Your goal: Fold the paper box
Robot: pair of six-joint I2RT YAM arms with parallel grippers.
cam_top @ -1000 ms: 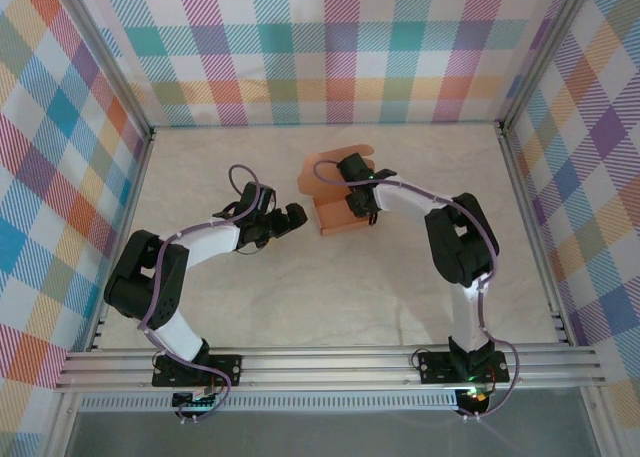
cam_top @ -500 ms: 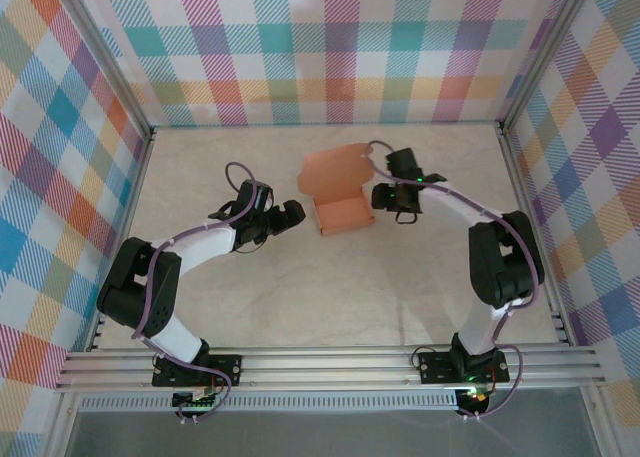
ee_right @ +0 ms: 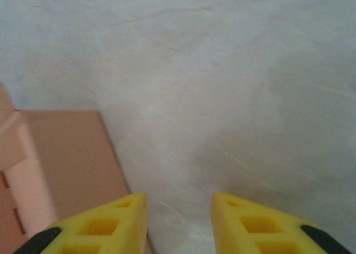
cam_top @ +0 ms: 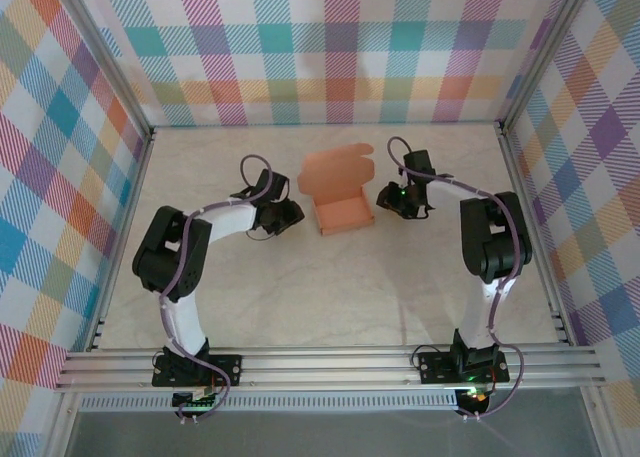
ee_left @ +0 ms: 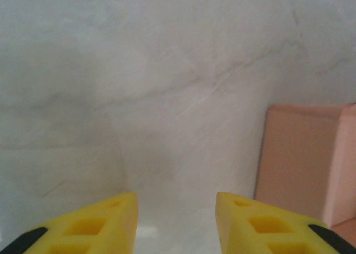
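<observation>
Noted, nearest, the left arm's elbow swung to the right since a second ago, yet found the left gripper (cam_top: 289, 215) kept at much the same spot, just beside the left wall of the paper box (cam_top: 345, 217). Saw the jaws there narrowed from wide to a modest gap, with bare table (cam_top: 330, 287) between the yellow fingers (ee_left: 105, 220) in the left wrist view and nothing grasped. Stood apart from the card, not touching.

Found the right gripper (cam_top: 387, 196) gone from the box, its perch a second earlier, and swung out to the right side, near the card but clear of it. Showed a similar partial gap, empty, over bare table in the right wrist view.

Left the box free at the middle of the table: a shallow open tray on the near side, lid flap open toward the far wall, flat or tilted not to be told.

Judged the tray walls already raised and the lid not yet closed. Took the two grippers flanking the box as a likely set-up for that closing fold.
</observation>
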